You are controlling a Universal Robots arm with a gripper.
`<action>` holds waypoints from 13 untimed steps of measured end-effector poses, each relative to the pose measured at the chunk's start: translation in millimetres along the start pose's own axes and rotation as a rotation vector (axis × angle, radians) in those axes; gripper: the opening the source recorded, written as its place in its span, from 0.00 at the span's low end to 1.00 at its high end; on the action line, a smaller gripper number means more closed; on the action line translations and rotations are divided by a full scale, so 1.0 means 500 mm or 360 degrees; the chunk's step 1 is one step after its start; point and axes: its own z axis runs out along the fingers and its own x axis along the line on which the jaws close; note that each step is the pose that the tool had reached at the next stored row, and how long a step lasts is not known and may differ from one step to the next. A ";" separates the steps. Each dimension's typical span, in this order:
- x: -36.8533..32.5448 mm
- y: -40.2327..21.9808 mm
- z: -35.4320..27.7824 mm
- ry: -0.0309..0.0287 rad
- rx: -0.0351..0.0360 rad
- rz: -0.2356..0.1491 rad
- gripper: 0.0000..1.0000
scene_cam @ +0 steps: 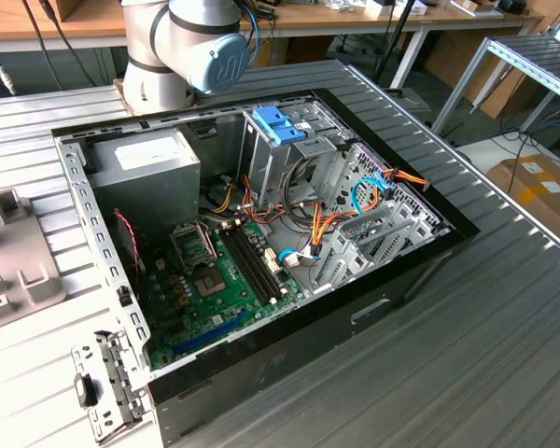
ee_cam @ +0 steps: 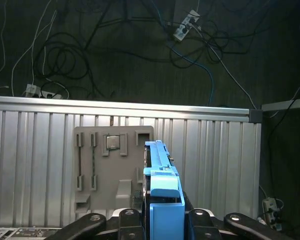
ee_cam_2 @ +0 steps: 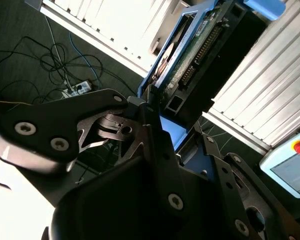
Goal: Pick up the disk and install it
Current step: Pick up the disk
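Observation:
In the first wrist view the disk (ee_cam: pixel 162 187) stands edge-on between the black fingers of my gripper (ee_cam: pixel 162 216), its bright blue rail and tab facing the camera. The second wrist view shows the disk (ee_cam_2: pixel 192 60) from the side: blue frame, green circuit board and dark connector, clamped at its lower end by the gripper (ee_cam_2: pixel 160 117). The gripper is shut on the disk and holds it in the air above the ribbed aluminium table (ee_cam: pixel 35 160). The open computer case (scene_cam: pixel 401 271) lies on its side in the exterior view, with a drive cage and its blue latch (scene_cam: pixel 280 124) at the back.
A grey fixture plate (ee_cam: pixel 112 165) lies on the table under the held disk, also seen as the fixture (scene_cam: pixel 9 261) at the exterior view's left. Inside the case are a power-supply box (scene_cam: pixel 145 163), a green motherboard (scene_cam: pixel 215 289) and cables (scene_cam: pixel 355 201). A loose metal bracket (scene_cam: pixel 107 383) lies in front.

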 end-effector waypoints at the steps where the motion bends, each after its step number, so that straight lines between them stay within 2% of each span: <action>1: 0.000 0.000 -0.002 0.00000 0.0000 0.0000 0.37; 13: -0.001 0.001 -0.028 0.00000 0.0000 0.0000 0.37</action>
